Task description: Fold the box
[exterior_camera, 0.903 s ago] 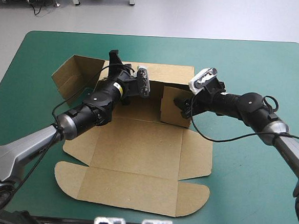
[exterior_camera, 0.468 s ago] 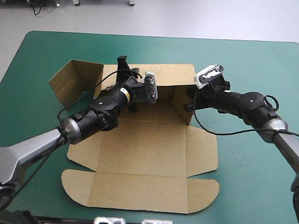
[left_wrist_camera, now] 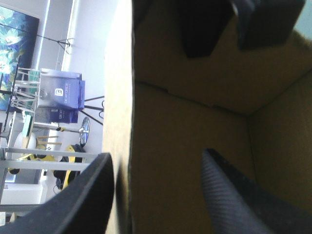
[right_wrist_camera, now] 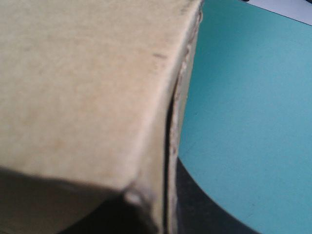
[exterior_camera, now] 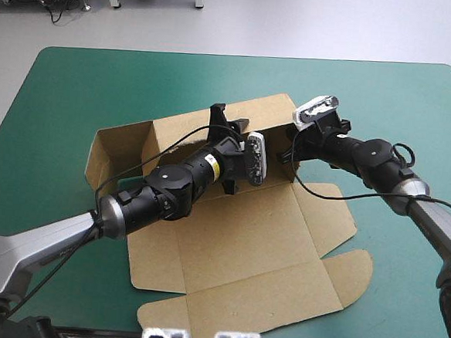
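The brown box (exterior_camera: pixel 236 239) lies skewed on the teal-green cover (exterior_camera: pixel 77 81), its back wall and two side walls raised and the lid panel flat toward the front edge. My left gripper (exterior_camera: pixel 229 121) stands open astride the back wall's top edge. In the left wrist view the board's edge (left_wrist_camera: pixel 130 122) runs between the two parted fingers (left_wrist_camera: pixel 234 195), one inside the box and one outside. My right gripper (exterior_camera: pixel 287 152) is at the right back corner, shut on the side wall. Brown board (right_wrist_camera: pixel 83 87) fills the left half of the right wrist view, with a black finger (right_wrist_camera: pixel 204 209) pressed against its outer face.
The left side flap (exterior_camera: pixel 118 150) stands up and splays outward. The lid's rounded ear flaps (exterior_camera: pixel 350 274) reach toward the front edge. The table's far edge runs behind the box, with bare cover to the left and right.
The box has swung and slid right, its front now angled. My left gripper let go and opened over the back wall. My right gripper shut on the raised right wall.
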Robot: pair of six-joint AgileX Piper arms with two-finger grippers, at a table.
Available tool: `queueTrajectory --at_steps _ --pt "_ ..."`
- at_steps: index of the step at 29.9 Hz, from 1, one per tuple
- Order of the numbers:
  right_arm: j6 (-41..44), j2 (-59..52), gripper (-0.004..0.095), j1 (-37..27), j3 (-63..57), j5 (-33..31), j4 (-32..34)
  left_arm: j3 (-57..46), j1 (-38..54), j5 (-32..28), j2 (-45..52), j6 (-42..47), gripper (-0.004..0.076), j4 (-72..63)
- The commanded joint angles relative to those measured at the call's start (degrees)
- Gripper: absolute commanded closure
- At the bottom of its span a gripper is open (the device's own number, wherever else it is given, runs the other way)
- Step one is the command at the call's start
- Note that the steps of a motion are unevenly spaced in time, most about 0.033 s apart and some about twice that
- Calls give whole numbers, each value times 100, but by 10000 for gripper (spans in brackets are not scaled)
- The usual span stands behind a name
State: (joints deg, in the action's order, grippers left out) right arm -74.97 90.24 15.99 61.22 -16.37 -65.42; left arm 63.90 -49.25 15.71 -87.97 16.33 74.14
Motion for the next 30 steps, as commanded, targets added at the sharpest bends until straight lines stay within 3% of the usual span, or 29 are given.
queueTrajectory --at_steps 1,6,11,14,19,25,30 --pt "45 -130 932 -118 162 329 79 142 -104 -132 488 549 335 27" --pt "149 -130 932 -631 241 190 79 142 -104 -63 760 895 406 27" --pt "177 -130 932 -1110 487 -341 349 142 -104 -63 840 858 731 95" --pt "528 -130 932 -1324 687 -619 761 151 -92 -13 909 921 709 -12" --pt "1155 -141 931 -1552 891 -1249 1623 366 61 628 920 991 709 -665" --pt "1541 -141 931 -1592 970 -1388 2354 776 1027 78 919 1003 708 -2075" --pt "1820 -141 932 -1592 1376 -1988 2784 1008 2053 -103 919 991 708 -3090"
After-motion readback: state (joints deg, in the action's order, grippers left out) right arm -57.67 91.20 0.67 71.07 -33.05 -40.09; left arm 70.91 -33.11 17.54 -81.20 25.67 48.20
